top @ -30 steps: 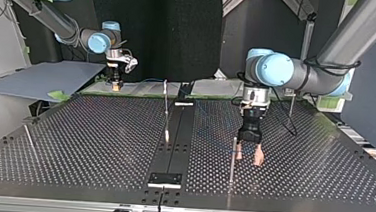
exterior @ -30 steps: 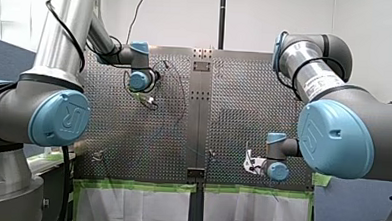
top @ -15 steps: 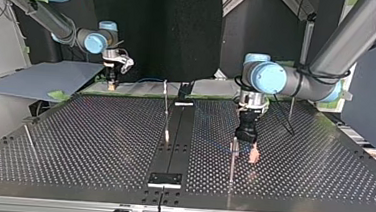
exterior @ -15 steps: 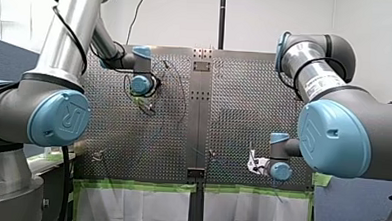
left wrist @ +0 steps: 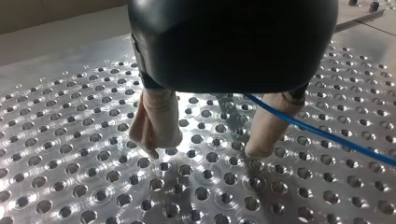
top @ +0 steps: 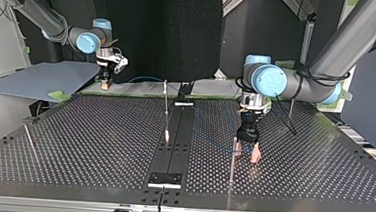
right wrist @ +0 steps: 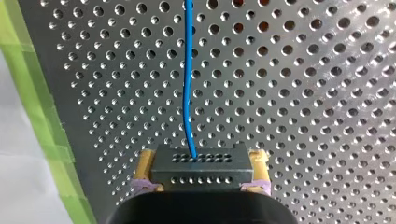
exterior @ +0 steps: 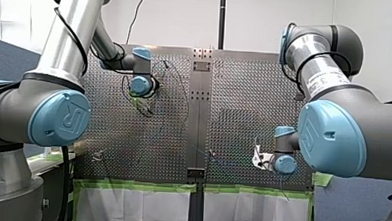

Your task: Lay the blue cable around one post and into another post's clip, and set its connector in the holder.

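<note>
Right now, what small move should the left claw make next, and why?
Probably centre my left claw over the blue cable: its fingers stand apart, the cable crosses one finger ungripped beside the post, and my right claw holds the connector.

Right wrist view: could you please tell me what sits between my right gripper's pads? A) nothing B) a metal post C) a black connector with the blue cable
C: the black connector is clamped between the right gripper's yellow pads, with the blue cable running out of it.
</note>
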Motion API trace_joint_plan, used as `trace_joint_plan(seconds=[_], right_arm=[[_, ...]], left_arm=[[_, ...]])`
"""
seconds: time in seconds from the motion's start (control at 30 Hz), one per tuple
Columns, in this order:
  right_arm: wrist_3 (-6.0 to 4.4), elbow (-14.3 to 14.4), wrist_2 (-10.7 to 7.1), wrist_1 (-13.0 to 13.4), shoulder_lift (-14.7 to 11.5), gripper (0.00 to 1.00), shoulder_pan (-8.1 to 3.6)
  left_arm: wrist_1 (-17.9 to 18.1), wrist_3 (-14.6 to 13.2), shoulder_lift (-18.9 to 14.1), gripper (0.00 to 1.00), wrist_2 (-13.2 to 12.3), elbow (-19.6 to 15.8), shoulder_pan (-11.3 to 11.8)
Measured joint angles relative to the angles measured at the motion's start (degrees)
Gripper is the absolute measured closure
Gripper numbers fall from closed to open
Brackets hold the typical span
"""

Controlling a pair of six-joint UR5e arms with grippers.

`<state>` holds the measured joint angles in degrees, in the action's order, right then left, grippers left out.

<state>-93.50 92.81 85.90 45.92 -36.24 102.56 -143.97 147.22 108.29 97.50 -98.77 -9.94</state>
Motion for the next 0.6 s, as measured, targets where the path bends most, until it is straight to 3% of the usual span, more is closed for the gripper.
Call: trace_joint_plan(seconds=[0.27,0.5,0.6], right_arm=[[-2.93,1.08,0.01,-4.02,-4.10,1.00,-0.08],[-6.39,1.08,0.12,-7.45,-8.17,1.00,0.47],[-6.95,1.04,0.22,-7.91,-9.59,1.00,0.36]], left_arm=[[0.07,-0.13,0.01,0.00,0.01,0.00,0.03],[0.09,-0.18,0.00,0.00,0.01,0.01,0.16],[0.02,-0.26,0.00,0.00,0.02,0.02,0.15]])
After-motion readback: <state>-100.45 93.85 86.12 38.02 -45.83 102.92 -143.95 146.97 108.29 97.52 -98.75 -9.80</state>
